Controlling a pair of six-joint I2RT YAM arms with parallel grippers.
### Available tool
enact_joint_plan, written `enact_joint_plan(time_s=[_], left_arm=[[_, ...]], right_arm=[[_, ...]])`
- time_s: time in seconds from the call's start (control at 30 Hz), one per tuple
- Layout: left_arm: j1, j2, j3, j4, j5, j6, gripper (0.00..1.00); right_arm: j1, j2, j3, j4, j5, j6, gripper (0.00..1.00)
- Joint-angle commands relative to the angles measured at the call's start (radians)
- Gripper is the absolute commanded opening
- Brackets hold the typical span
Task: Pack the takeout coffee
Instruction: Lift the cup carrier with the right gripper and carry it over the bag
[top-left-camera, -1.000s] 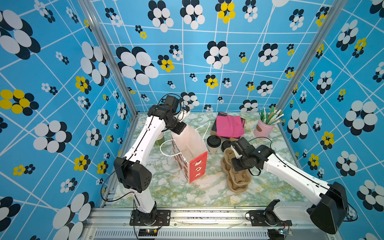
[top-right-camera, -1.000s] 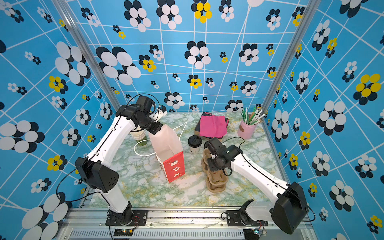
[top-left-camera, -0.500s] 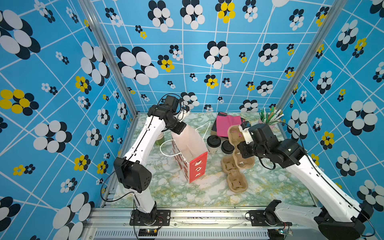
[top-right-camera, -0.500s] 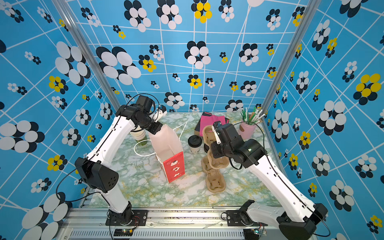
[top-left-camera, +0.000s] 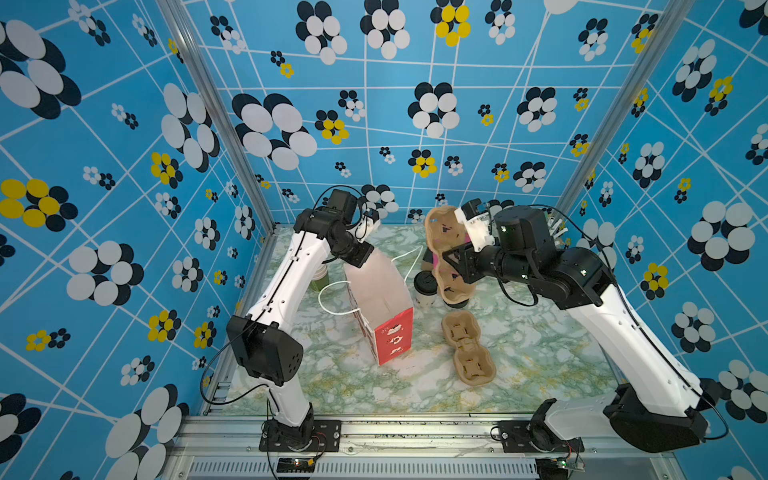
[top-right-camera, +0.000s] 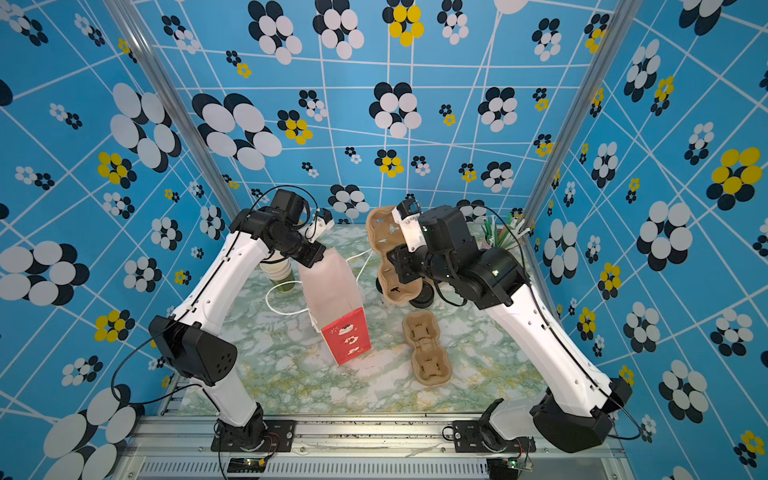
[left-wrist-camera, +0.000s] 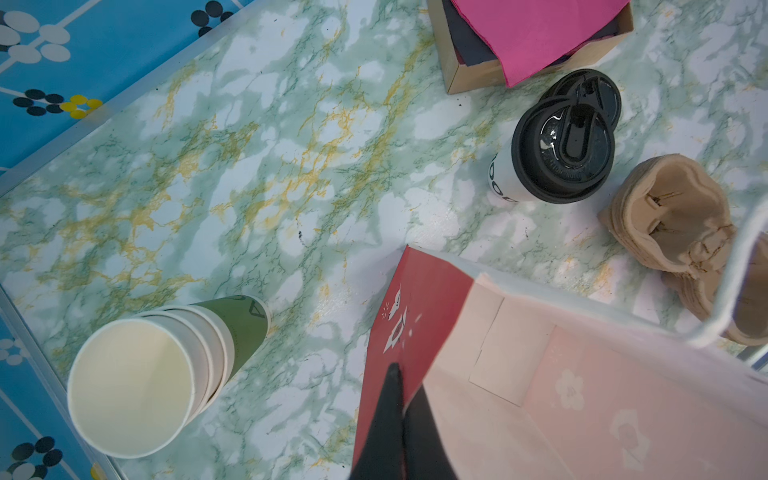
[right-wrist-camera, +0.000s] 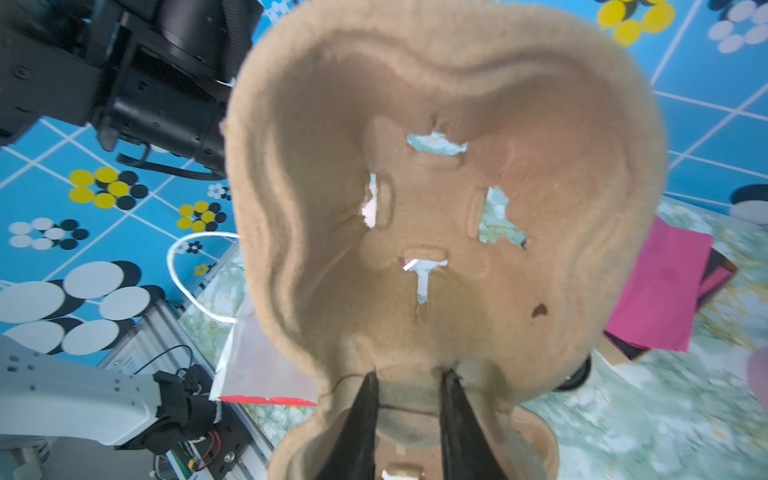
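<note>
The takeout coffee (top-left-camera: 425, 289) (left-wrist-camera: 557, 153), a white cup with a black sip lid, stands on the table just right of the red-and-pink gift bag (top-left-camera: 384, 307) (top-right-camera: 336, 299). My left gripper (left-wrist-camera: 399, 374) (top-left-camera: 360, 258) is shut on the bag's back rim and holds it upright and open. My right gripper (right-wrist-camera: 411, 378) is shut on the middle of a brown pulp cup carrier (right-wrist-camera: 436, 187) (top-left-camera: 446, 249). It holds the carrier tilted in the air, above and just behind the coffee.
A stack of brown carriers (top-left-camera: 467, 353) (top-right-camera: 428, 353) lies on the table front right of the bag. Lidless cream-and-green cups (left-wrist-camera: 137, 382) stand at the left edge. A box of pink napkins (left-wrist-camera: 536, 37) and a loose black lid (left-wrist-camera: 598, 89) sit at the back.
My right arm has lifted one carrier off the stack and swung it up and back toward the coffee. The left arm and the bag have not moved.
</note>
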Motion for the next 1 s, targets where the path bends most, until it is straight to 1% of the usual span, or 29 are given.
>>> enact_joint_plan(time_s=[0.0,0.1,0.27,0.5,0.77,0.97], left_arm=[[0.013,0.006,0.039,-0.024,0.033,-0.045,0.0],[0.019,0.016,0.042,-0.022,0.039,-0.074,0.0],[0.035,0.03,0.055,-0.04,0.056,-0.124,0.0],[0.069,0.031,0.055,-0.042,0.11,-0.163,0.0],[0.086,0.034,0.051,-0.041,0.162,-0.165,0.0],[0.095,0.038,0.054,-0.044,0.183,-0.161,0.0]], right_arm=[[0.04,0.038,0.039,0.098,-0.06,0.048,0.23],[0.064,0.064,0.04,0.171,-0.079,0.091,0.23],[0.09,0.102,0.04,0.266,-0.064,0.143,0.23],[0.116,0.136,-0.004,0.381,-0.056,0.154,0.23],[0.124,0.196,-0.044,0.453,-0.066,0.093,0.23],[0.126,0.221,-0.093,0.471,-0.063,-0.01,0.23]])
